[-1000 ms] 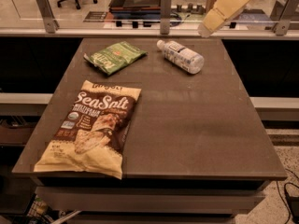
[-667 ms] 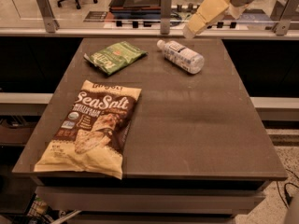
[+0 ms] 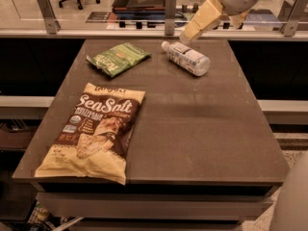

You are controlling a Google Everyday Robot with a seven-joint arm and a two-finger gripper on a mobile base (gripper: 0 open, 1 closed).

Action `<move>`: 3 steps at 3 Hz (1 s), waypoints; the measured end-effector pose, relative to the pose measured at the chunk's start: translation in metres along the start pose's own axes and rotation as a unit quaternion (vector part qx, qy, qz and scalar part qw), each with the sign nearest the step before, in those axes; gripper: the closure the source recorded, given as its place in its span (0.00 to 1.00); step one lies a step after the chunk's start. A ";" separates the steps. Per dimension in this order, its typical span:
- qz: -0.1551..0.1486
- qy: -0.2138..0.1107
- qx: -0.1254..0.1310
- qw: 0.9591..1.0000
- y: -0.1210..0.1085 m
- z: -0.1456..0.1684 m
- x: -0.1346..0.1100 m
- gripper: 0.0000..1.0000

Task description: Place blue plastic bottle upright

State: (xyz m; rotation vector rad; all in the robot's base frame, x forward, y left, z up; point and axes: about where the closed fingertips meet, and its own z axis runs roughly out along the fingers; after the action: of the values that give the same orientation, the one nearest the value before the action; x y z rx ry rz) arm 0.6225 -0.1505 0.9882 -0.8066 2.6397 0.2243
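The blue plastic bottle (image 3: 187,58) lies on its side, far right on the table (image 3: 202,129). The gripper (image 3: 211,30) hangs just above it, fingers (image 3: 202,20) apart, holding nothing.

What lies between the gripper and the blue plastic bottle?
Nothing: in the camera view the gripper hangs near the cap end of the lying blue plastic bottle, with only bare table between.

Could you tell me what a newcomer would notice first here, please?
The big Sea Salt chip bag lying at the near left of the table dominates. At the far edge, the blue plastic bottle lies on its side, a green bag to its left, with the end effector hanging near its cap.
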 end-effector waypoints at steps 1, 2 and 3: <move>0.007 -0.011 0.007 1.000 0.001 -0.001 -0.017 0.00; 0.016 -0.017 0.020 1.000 0.001 0.005 -0.042 0.00; 0.027 -0.003 0.030 0.999 0.002 0.025 -0.056 0.00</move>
State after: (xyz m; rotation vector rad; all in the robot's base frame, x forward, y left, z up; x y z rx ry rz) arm 0.6718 -0.1141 0.9872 -0.7136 2.6517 0.1608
